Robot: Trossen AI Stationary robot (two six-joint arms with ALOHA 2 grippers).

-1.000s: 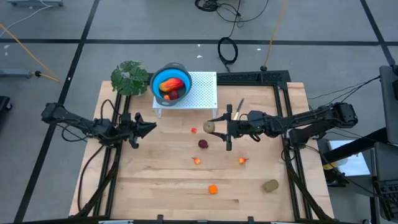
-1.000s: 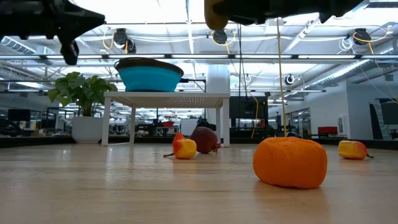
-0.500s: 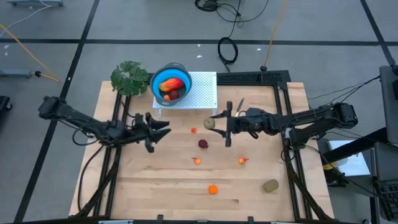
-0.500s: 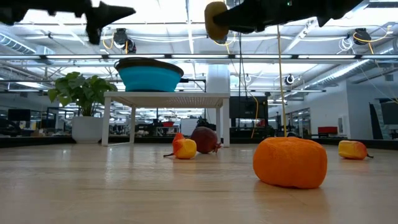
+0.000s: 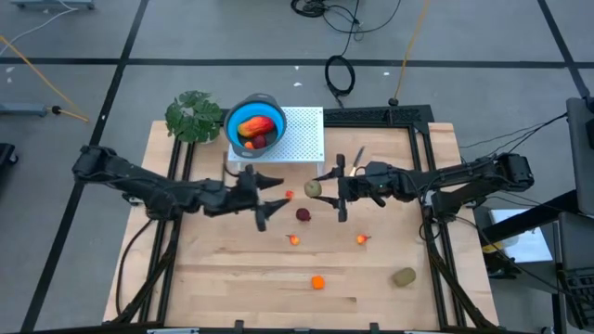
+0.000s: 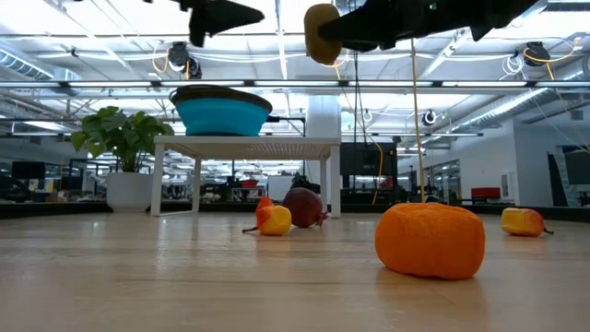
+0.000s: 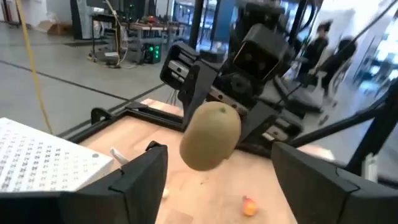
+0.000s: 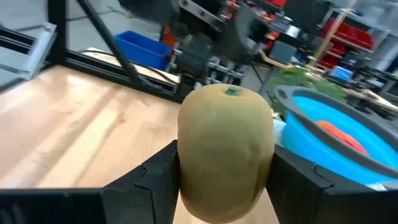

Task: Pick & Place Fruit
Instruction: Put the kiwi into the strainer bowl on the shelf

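1. Olive-brown oval (image 5: 314,187) aloft at frame centre, pinched by right gripper (image 5: 327,187) fingers; could slip if squeezed unevenly.
2. Blue bowl (image 5: 253,123) on white stand (image 5: 302,137), upper centre; could overshoot the rim.
3. Left gripper (image 5: 272,192), fingers spread, empty, just left of the oval; risks collision.
4. Dark red ball (image 5: 303,214) on desk (image 5: 232,278) below; could get knocked.

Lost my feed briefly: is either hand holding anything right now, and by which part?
The right hand grips an olive-brown oval toy fruit by its sides, off the table. The left hand is open, empty.
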